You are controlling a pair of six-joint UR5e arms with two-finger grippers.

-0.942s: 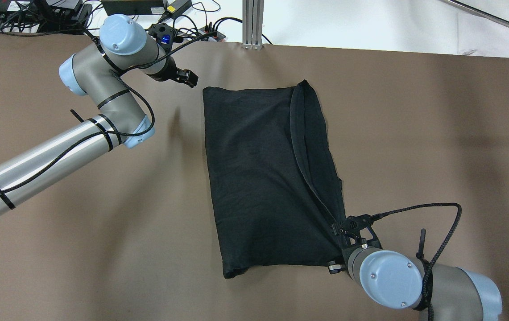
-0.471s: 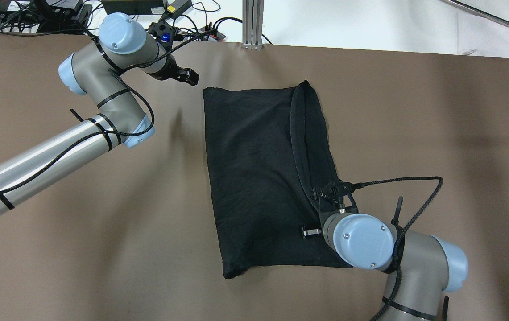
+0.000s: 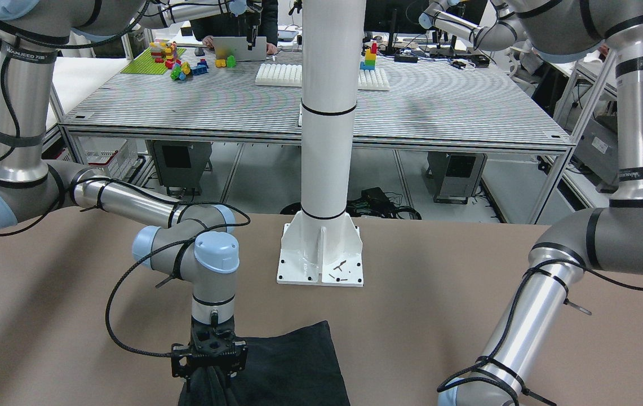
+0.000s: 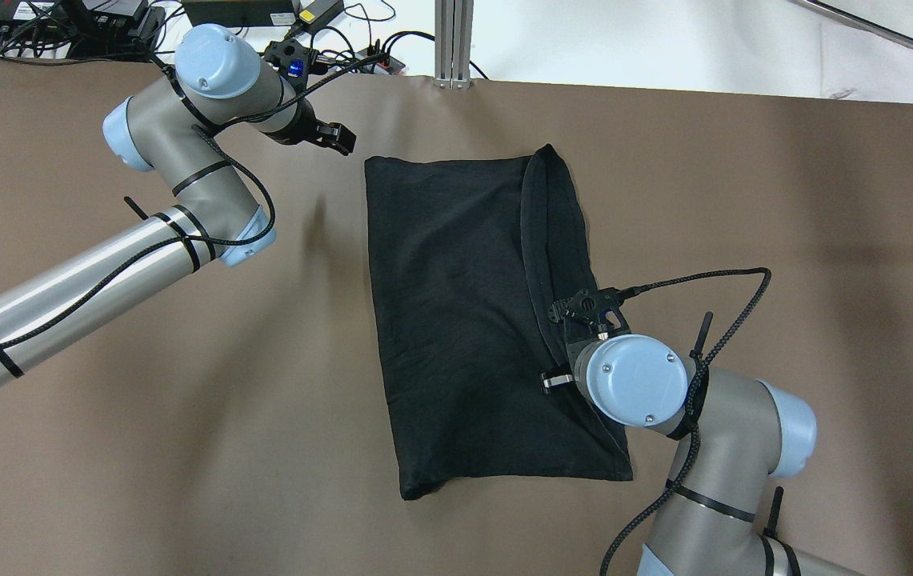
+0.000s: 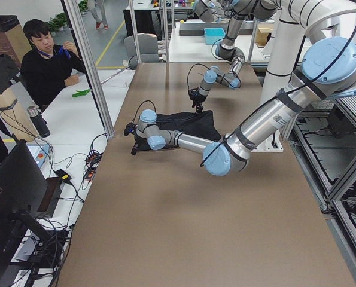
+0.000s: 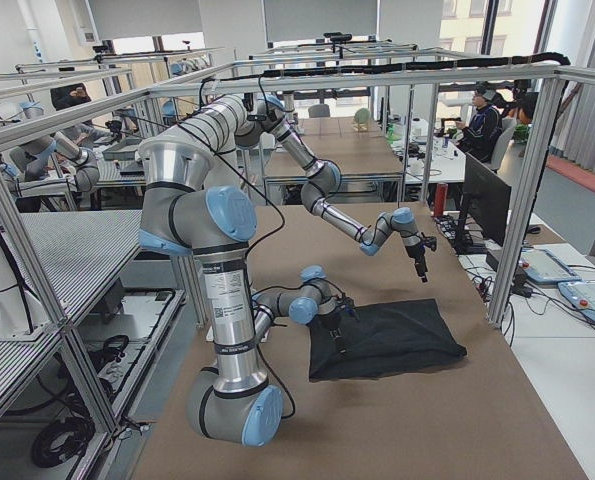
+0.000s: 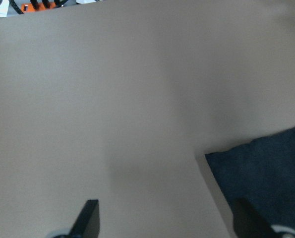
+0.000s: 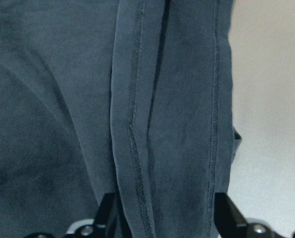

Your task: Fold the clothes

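garment: black cloth (image 4: 456,320), plain and matte, no print. It is a rough rectangle lying flat, long side running away from the robot and a bit skewed.
where: mid-table on the brown table (image 4: 144,416), out in front of the white pillar's base plate (image 3: 321,265) and clear of it.
surface: a few soft, shallow wrinkles, otherwise smooth.
flap (image 4: 564,240): narrow strip folded over along the robot's-right side. It is widest at the far end, where it rises to a small peak.
hem (image 8: 132,124): stitched edge running the length of the flap. The right wrist view shows parallel stitch lines on it and a second seam further right.
near-left corner: slightly lumpy and rolled, not crisp.
right gripper (image 8: 165,220): points down over the flap, in the near half of the garment. Jaws are wide apart and straddle the hemmed strip with nothing pinched. Can't tell whether the tips touch the cloth.
left gripper (image 7: 167,224): jaws spread wide with nothing between them. It sits over bare table just off the garment's far-left corner, not touching it.
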